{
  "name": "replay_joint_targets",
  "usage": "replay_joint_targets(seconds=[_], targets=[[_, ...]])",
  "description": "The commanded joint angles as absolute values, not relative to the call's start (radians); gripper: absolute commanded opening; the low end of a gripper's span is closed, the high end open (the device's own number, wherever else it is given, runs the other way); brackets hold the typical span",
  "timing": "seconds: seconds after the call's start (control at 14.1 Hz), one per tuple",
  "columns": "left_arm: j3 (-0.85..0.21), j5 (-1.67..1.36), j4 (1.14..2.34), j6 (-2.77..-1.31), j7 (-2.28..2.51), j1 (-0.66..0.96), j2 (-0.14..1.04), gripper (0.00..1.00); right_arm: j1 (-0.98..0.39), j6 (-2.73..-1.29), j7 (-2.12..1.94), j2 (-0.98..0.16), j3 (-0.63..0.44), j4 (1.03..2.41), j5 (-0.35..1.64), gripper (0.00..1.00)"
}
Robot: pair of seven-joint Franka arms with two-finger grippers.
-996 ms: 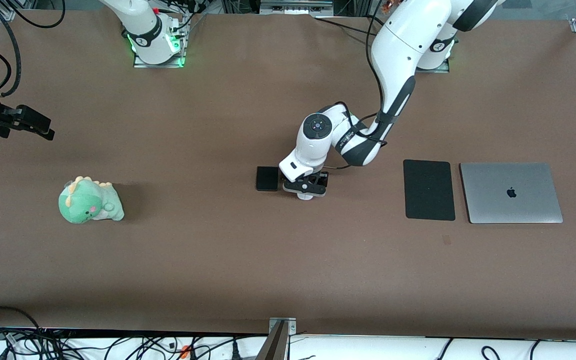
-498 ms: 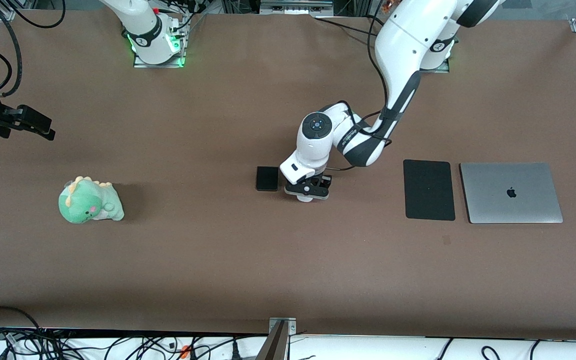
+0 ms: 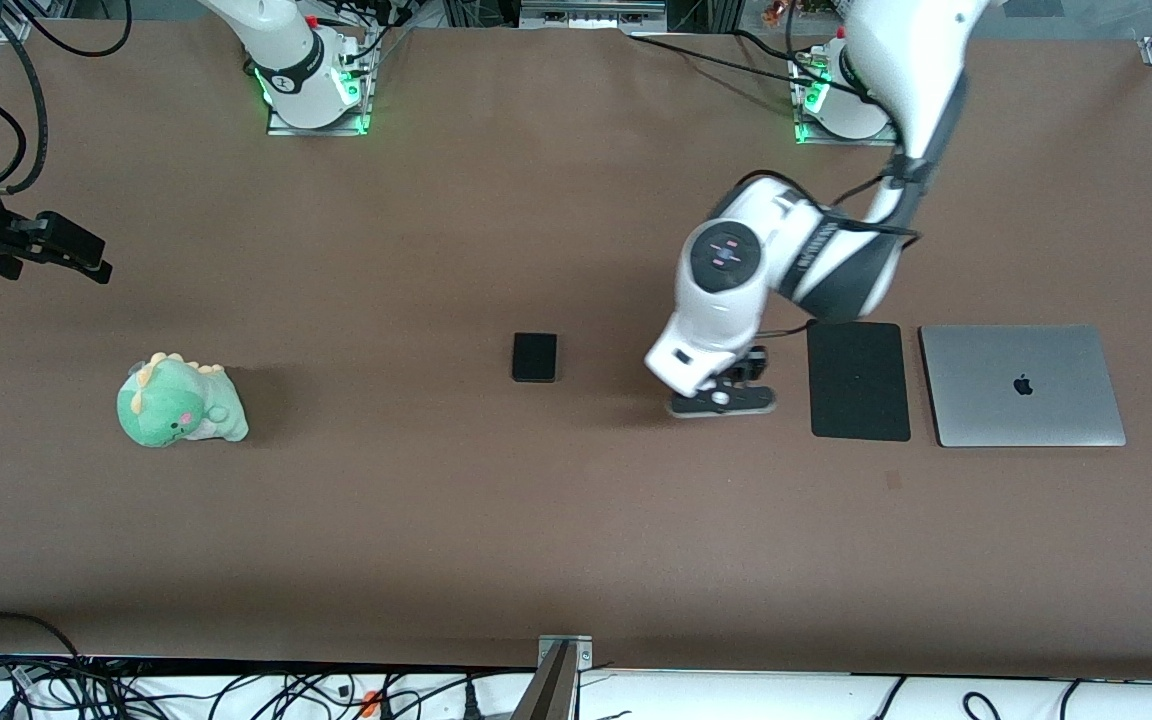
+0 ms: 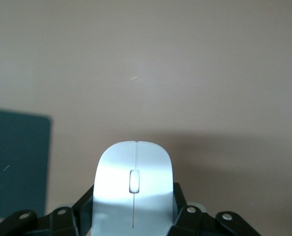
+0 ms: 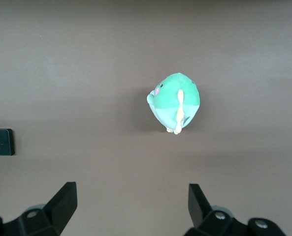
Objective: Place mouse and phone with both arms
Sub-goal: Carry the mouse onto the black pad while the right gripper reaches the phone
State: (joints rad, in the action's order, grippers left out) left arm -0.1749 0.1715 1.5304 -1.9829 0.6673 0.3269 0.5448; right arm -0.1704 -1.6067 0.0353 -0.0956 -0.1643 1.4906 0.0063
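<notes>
The white mouse sits between the fingers of my left gripper, which is shut on it. In the front view the left gripper hangs well above the table, beside the black mouse pad, and only a small white bit of the mouse shows under it. The black phone lies flat mid-table, apart from both grippers. It also appears at the edge of the right wrist view as the phone. My right gripper waits open at the right arm's end of the table; the right gripper holds nothing.
A closed silver laptop lies beside the mouse pad toward the left arm's end. A green plush dinosaur sits toward the right arm's end, under the right wrist camera as the plush. The mouse pad's corner shows in the left wrist view.
My left gripper shut on the mouse beside the phone, then carried it toward the mouse pad. The phone stayed put. The right arm has not moved.
</notes>
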Motion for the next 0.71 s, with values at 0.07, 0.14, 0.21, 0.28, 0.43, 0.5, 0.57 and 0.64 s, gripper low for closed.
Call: replay_joint_targets(seconds=[0.07, 0.14, 0.21, 0.28, 0.43, 0.5, 0.57, 0.64], targets=[[-0.193, 0.091, 1.554, -1.852, 0.42, 0.16, 0.502, 0.42, -0.224, -1.628, 0.044, -0.091, -0.163, 1.489, 0.006, 1.0], [-0.193, 0.091, 1.568, -1.845, 0.363, 0.125, 0.497, 0.42, -0.229, -1.628, 0.052, -0.091, -0.163, 1.489, 0.012, 1.0], [-0.192, 0.091, 1.583, -1.845, 0.33, 0.1, 0.497, 0.42, -0.229, -1.629, 0.061, -0.092, -0.163, 1.491, 0.018, 1.0], [-0.193, 0.091, 1.595, -1.848, 0.304, 0.054, 0.499, 0.42, -0.23, -1.631, 0.061, -0.1, -0.163, 1.49, 0.023, 1.0], [-0.193, 0.091, 1.627, -1.877, 0.217, 0.008, 0.5, 0.42, -0.242, -1.634, 0.054, -0.118, -0.161, 1.488, 0.018, 1.0], [-0.195, 0.089, 1.652, -1.896, 0.169, -0.033, 0.502, 0.41, -0.268, -1.634, 0.048, -0.142, -0.163, 1.488, 0.011, 1.0], [-0.195, 0.087, 1.686, -1.926, 0.125, -0.063, 0.502, 0.4, -0.284, -1.632, 0.041, -0.164, -0.163, 1.488, 0.006, 1.0], [-0.195, 0.084, 1.728, -1.984, 0.092, -0.08, 0.499, 0.4, -0.308, -1.632, 0.041, -0.176, -0.163, 1.488, -0.006, 1.0]])
